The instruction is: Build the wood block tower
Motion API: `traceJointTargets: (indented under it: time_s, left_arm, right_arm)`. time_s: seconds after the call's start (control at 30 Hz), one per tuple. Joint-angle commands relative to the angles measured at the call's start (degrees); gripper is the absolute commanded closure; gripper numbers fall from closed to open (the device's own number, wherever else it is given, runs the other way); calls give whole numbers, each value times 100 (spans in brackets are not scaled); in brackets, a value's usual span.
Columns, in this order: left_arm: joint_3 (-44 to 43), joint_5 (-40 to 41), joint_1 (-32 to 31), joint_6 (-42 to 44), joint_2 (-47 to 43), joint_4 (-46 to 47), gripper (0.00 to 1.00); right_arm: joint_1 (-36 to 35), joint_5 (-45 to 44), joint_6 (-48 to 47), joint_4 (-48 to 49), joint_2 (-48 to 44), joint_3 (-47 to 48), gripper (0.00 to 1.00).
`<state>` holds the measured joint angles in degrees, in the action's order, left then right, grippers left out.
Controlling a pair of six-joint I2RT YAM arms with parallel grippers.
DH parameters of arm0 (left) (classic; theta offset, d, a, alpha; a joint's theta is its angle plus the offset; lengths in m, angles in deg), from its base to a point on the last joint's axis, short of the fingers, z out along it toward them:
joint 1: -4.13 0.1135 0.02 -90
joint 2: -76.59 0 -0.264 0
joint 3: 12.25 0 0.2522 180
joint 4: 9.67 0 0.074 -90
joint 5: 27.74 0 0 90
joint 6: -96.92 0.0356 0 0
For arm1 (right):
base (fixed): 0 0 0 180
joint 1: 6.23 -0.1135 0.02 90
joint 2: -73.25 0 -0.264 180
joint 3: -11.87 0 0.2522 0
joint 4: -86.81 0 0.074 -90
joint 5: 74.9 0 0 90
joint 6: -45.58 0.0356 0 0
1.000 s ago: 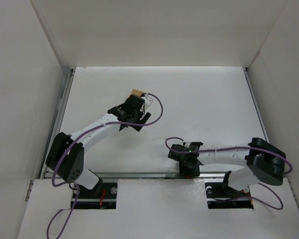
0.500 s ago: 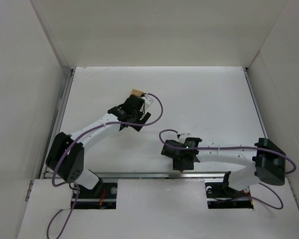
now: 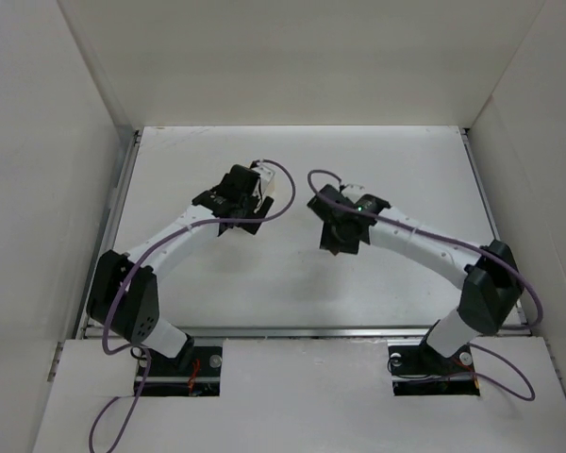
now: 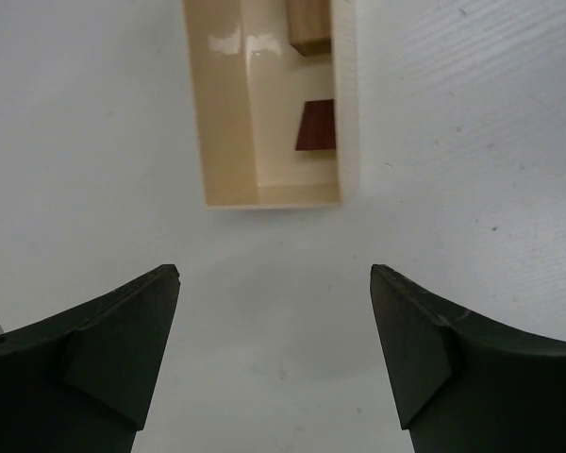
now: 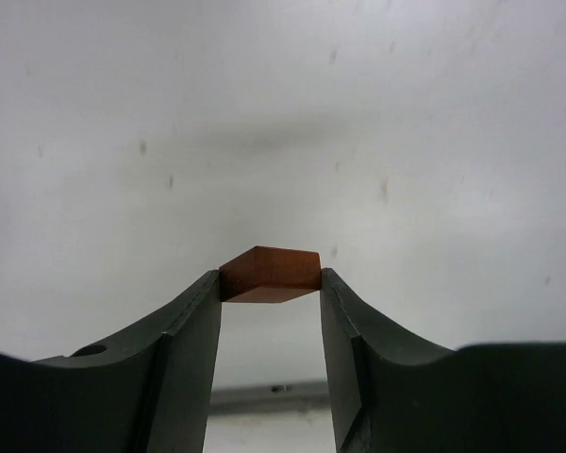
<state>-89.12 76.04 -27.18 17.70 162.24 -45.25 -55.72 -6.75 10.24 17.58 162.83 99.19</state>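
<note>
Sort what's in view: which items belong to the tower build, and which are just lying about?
Job: orange block in the right claw; dark brown block and tan block inside the pale tray.
Lying about: pale tray; white table.

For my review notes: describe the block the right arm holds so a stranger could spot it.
Over the white table, find the right hand. Pinched between its dark fingers is a small reddish-orange block. The tan block and dark brown block lie in the pale tray by the left hand; this one alone is gripped.
</note>
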Motion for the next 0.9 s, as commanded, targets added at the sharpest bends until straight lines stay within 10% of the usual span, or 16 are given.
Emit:
traceJointTargets:
  time_s: [0.0, 0.2, 0.43, 0.87]
  left_arm:
    - [-421, -129, 283, -208, -171, -32, 20]
    - [-641, -253, 538, -279, -57, -32, 18]
    - [-1176, -604, 907, -279, 794, 38, 42]
    - [-2407, -587, 1241, -419, 2465, -147, 48]
  right_arm:
    - [764, 223, -1113, 641, 366, 378, 75]
    - [2101, 796, -1729, 1160, 1393, 843, 75]
    - [2681, 1006, -2090, 1160, 2370, 1345, 68]
    - [2937, 1016, -2380, 985, 2854, 1872, 24]
